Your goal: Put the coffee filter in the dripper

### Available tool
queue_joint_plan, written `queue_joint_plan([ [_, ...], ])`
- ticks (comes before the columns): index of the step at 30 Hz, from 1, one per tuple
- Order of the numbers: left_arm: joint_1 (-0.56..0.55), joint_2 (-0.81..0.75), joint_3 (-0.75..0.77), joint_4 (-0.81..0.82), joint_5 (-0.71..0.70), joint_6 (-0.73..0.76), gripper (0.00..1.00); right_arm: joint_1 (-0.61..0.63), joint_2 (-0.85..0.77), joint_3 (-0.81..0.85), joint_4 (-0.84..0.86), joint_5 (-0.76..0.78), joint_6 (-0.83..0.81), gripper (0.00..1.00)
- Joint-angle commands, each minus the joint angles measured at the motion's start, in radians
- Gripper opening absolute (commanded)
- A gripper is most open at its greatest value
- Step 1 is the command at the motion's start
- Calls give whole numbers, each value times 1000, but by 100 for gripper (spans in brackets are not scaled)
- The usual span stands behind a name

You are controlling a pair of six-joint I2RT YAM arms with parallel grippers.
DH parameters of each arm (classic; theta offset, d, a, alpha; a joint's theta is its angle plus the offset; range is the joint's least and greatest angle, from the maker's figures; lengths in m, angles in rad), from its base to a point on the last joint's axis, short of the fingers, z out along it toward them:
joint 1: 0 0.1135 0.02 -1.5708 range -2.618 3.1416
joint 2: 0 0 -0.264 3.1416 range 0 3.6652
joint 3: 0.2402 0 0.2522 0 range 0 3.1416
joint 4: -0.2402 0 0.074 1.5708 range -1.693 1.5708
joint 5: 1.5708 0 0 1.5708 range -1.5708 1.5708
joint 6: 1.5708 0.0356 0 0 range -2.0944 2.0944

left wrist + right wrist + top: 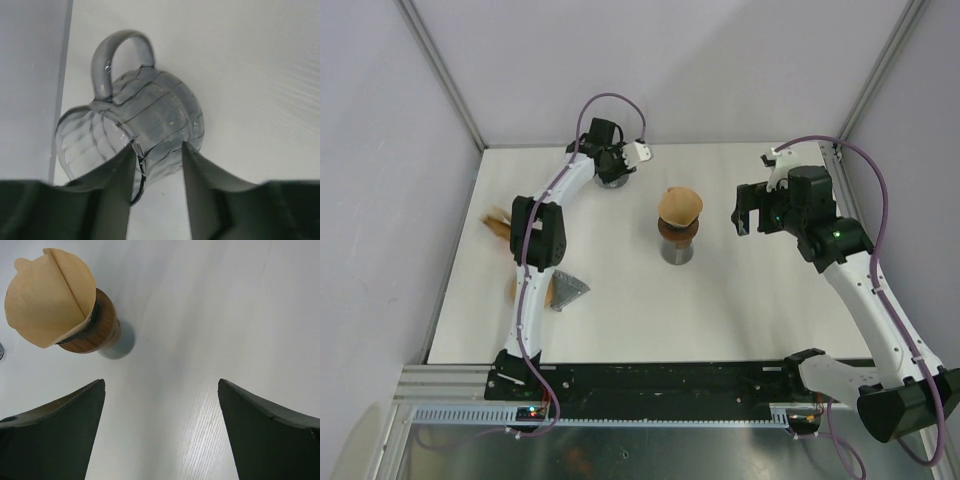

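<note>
A brown paper coffee filter (679,205) sits opened in the dripper (677,243), a grey-based stand with a wooden collar at the table's middle. The right wrist view shows the filter (50,295) standing out above the wooden collar (95,335). My right gripper (742,218) is open and empty to the right of the dripper, jaws wide over bare table (161,382). My left gripper (615,165) is at the back of the table. Its jaws are partly open at the edge of a ribbed glass cup with a handle (150,110), tips (158,145) right at its wall.
Loose brown filters (498,222) lie at the left edge of the table. A grey cone lies on its side by a round brown piece near the left arm. White walls and metal frame posts close in the table at the back and sides.
</note>
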Motion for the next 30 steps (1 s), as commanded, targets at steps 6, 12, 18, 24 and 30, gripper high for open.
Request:
queue_joint_plan([
  [6,9,-110,-86,-14,168,-36,7,-1,-27,-1,33,16,-17,99],
  [12,10,-197,-135,-20,225,-113,0,5,-40,-1,27,12,-17,99],
  [18,28,-367,-241,-32,286,-206,0,8,-60,-2,10,9,-12,99],
  [24,34,-614,-526,-41,439,-219,0,9,-69,-2,-4,0,10,99],
  [30,8,-808,-827,-44,516,-121,0,15,-94,-3,2,-35,35,99],
])
